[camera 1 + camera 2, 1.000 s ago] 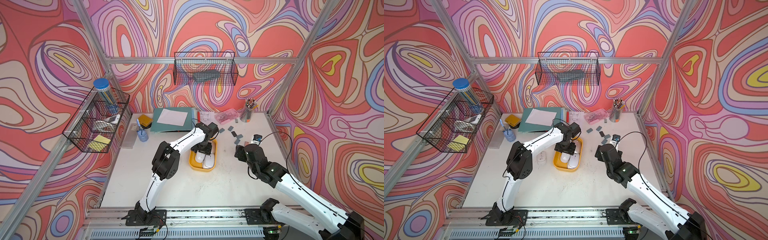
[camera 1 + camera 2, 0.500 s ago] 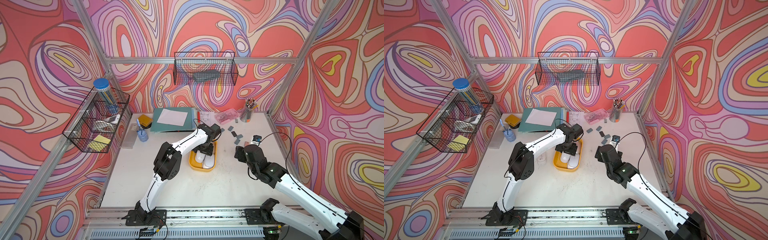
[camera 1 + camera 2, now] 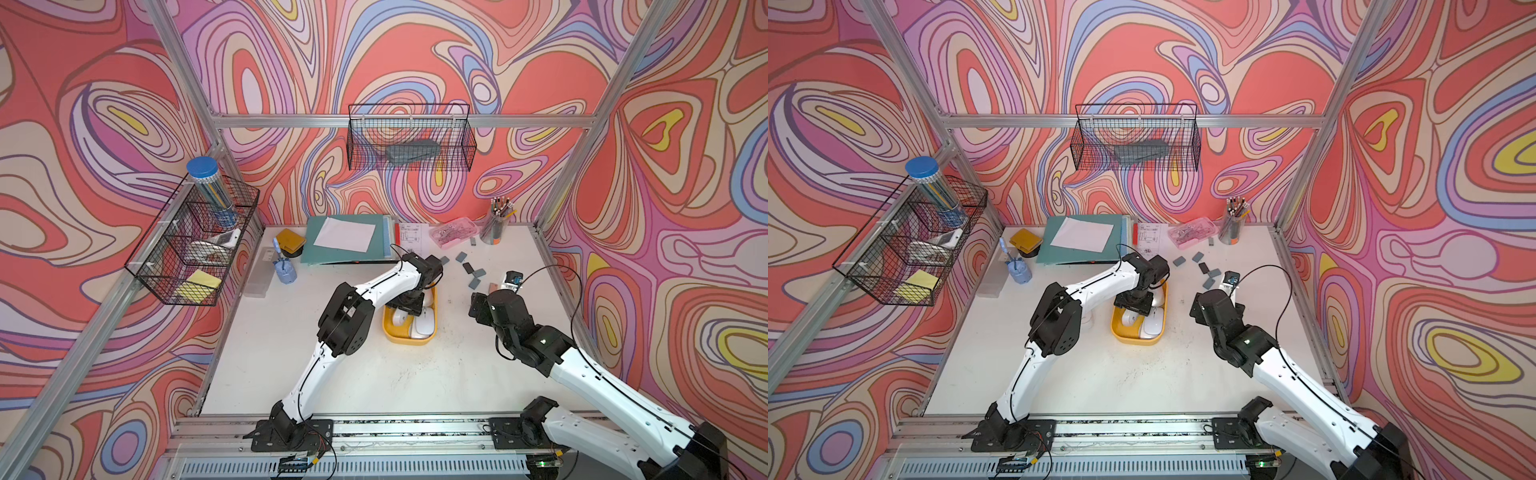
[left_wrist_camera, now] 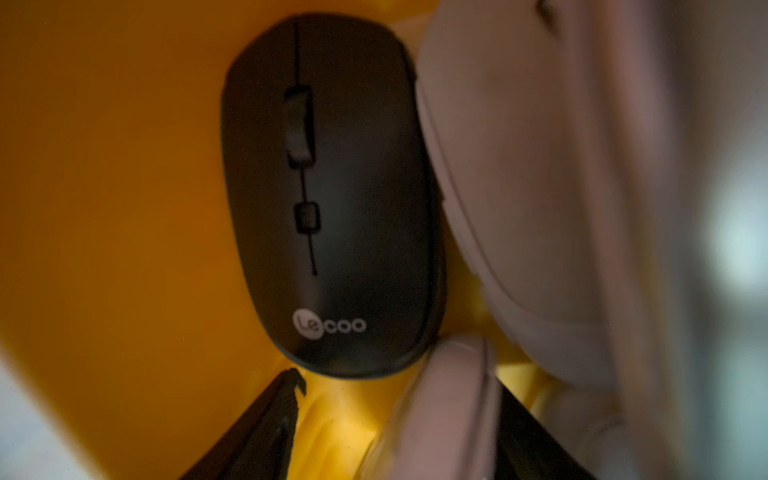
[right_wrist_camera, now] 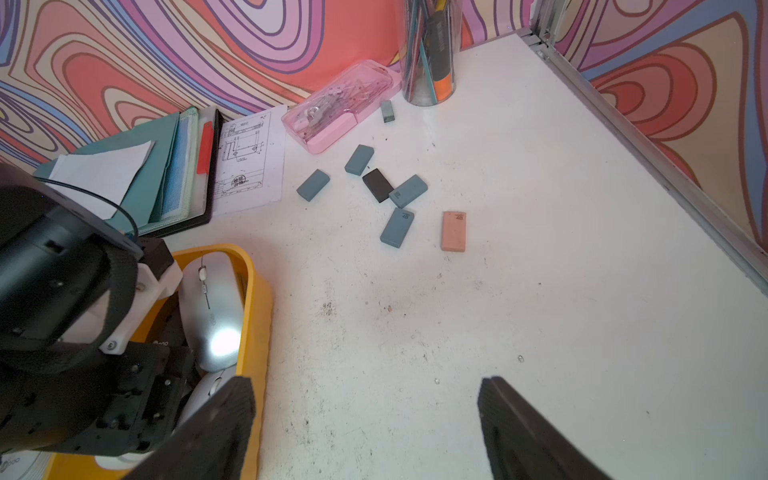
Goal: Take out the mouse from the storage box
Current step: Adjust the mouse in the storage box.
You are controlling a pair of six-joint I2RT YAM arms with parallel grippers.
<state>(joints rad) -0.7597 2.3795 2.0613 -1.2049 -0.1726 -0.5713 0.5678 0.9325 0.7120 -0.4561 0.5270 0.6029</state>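
The yellow storage box (image 3: 391,330) (image 3: 1117,328) lies mid-table and holds several mice. My left gripper (image 3: 409,307) (image 3: 1133,305) reaches down into it. In the left wrist view a black mouse (image 4: 328,199) lies on the yellow floor beside a pale mouse (image 4: 515,174). A blurred white mouse (image 4: 444,415) sits between the open jaws against one finger, with a gap to the other finger (image 4: 266,428). My right gripper (image 5: 365,415) (image 3: 478,309) hangs open over bare table beside the box rim (image 5: 257,316). Its view shows a silver mouse (image 5: 212,307).
Several grey erasers (image 5: 397,226) and a salmon one (image 5: 453,230) lie behind the right gripper. A pink case (image 3: 453,230), a pen cup (image 3: 496,224), green folders (image 3: 345,245) and a blue pen holder (image 3: 284,270) line the back. Wire baskets (image 3: 409,141) hang on the walls.
The left arm has shifted slightly over the box, its gripper lowering among the mice. The right arm has not moved.
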